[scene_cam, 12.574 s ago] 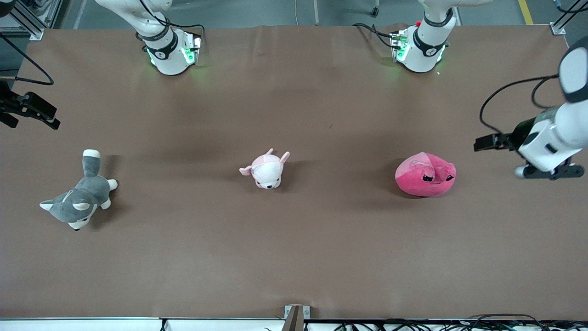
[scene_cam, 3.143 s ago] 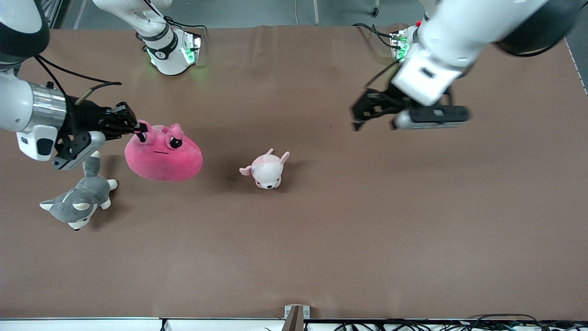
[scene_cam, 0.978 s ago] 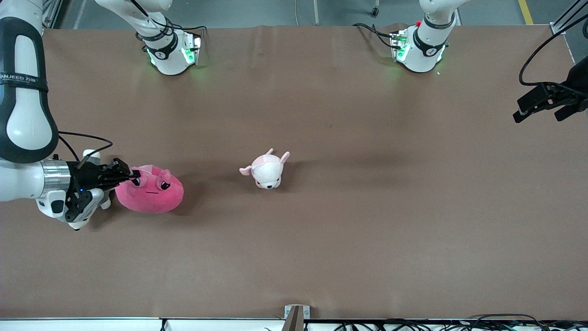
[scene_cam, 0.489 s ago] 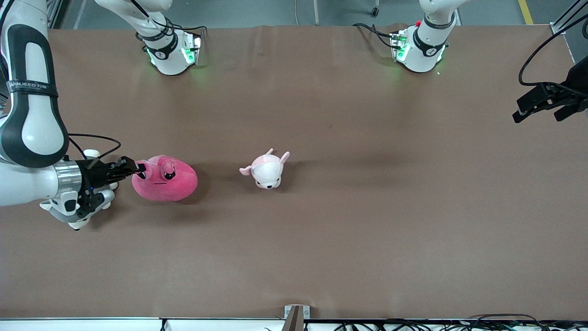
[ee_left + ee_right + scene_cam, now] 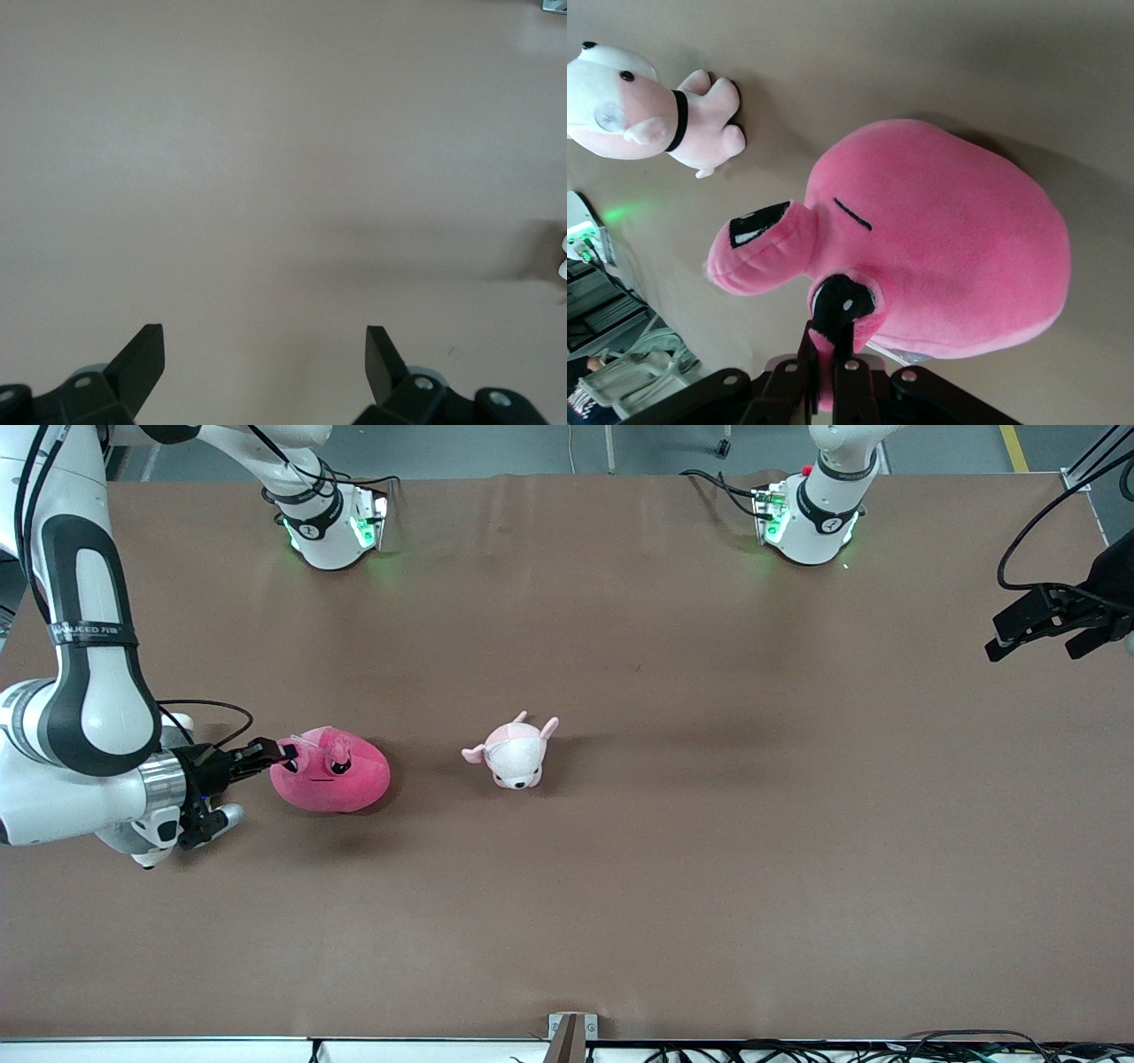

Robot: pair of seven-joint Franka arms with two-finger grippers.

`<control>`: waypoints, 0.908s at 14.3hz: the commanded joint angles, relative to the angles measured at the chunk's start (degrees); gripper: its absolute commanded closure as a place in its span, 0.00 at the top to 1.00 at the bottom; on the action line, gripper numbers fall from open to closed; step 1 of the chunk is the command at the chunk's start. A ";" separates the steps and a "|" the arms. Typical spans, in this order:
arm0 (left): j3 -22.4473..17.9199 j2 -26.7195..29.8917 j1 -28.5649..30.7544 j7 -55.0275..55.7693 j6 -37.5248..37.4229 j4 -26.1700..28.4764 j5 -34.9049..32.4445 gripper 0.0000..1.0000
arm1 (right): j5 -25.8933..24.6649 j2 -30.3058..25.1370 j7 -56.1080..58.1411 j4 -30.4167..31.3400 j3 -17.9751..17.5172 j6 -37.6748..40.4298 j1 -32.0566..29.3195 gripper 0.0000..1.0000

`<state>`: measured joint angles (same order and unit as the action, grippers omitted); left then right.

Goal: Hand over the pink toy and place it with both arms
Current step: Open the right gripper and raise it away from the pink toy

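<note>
Pink toy [image 5: 332,773] rests on the desk [image 5: 620,868], its bump pinched by the right hand [image 5: 285,752]; release gently, then lift clear. Left hand [image 5: 1036,624] waits, spread.

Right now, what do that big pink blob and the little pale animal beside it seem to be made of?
The pink toy looks like soft matte plush: fuzzy nap, and it puckers where the right gripper pinches it. The small pale plush seems similar short-pile fabric, with glossy bead-like eyes, probably plastic.
</note>
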<state>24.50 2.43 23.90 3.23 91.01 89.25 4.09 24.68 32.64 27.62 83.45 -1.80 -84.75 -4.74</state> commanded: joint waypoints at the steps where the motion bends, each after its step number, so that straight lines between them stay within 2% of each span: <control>1: 0.11 -0.41 -0.09 -0.07 -0.22 -1.00 -0.66 1.00 | 2.74 0.84 -0.81 -0.30 -0.40 0.73 -0.54 0.00; 3: -0.07 -0.41 -0.17 -0.15 -0.22 -1.09 -0.57 1.00 | 2.83 1.54 -0.55 -0.30 -0.40 0.46 -0.80 0.04; 4: -0.24 -0.41 -0.35 -0.07 -0.22 -1.09 -0.57 1.00 | 2.83 1.98 -0.98 -0.48 -0.40 0.37 -0.80 0.35; 5: -0.33 -0.41 -0.52 -0.07 -0.22 -1.09 -0.49 1.00 | 2.83 1.99 -1.16 -0.39 -0.31 0.02 -0.54 0.86; 6: -0.68 -0.41 -1.74 -0.07 -0.22 -1.09 -0.48 1.00 | 2.83 1.99 -1.51 -0.57 -0.31 0.02 -0.54 1.00; 8: -3.91 -0.41 -5.16 0.02 -0.22 -1.09 -0.57 1.00 | 2.65 1.38 -4.74 -1.79 -0.23 0.54 -0.98 1.00; 11: -11.47 -0.41 -12.72 0.02 -0.22 -1.00 -0.57 1.00 | 0.38 -0.64 -11.42 -6.00 0.82 0.64 -0.72 1.00; 13: -12.28 -0.50 -13.62 0.02 -0.22 -1.00 -0.57 1.00 | -3.04 -4.85 -18.53 -6.89 0.74 0.73 -0.10 1.00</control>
<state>13.46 2.41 11.76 3.25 91.01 89.22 4.09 24.57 32.61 15.34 76.72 -0.95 -84.74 -5.13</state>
